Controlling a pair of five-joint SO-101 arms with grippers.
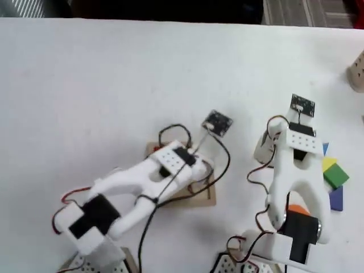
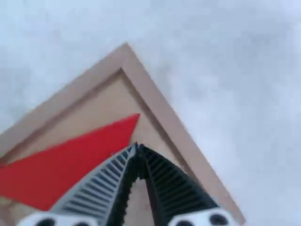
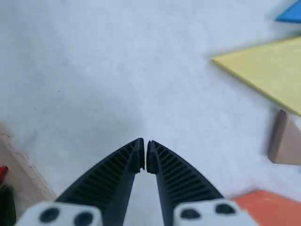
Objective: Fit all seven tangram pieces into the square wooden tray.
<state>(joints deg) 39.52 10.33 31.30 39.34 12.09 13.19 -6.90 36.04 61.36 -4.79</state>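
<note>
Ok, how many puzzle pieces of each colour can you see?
red piece: 1
blue piece: 1
yellow piece: 1
green piece: 1
purple piece: 1
orange piece: 1
Total: 6 pieces that I can tell.

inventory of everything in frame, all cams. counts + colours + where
table: 1, white, under everything
wooden tray: 1, light wood, under the left arm
red piece: 1, red, lying in the tray
yellow piece: 1, yellow, on the table by the right arm
blue piece: 1, blue, just beyond the yellow one
green piece: 1, green, next to the yellow one
purple piece: 1, purple, near the green one
orange piece: 1, orange, close under the right arm
brown block: 1, brown, between yellow and orange
wooden object: 1, pale, table's right edge
left gripper: 1, black fingers, shut, over the tray
right gripper: 1, black fingers, shut, over bare table
</note>
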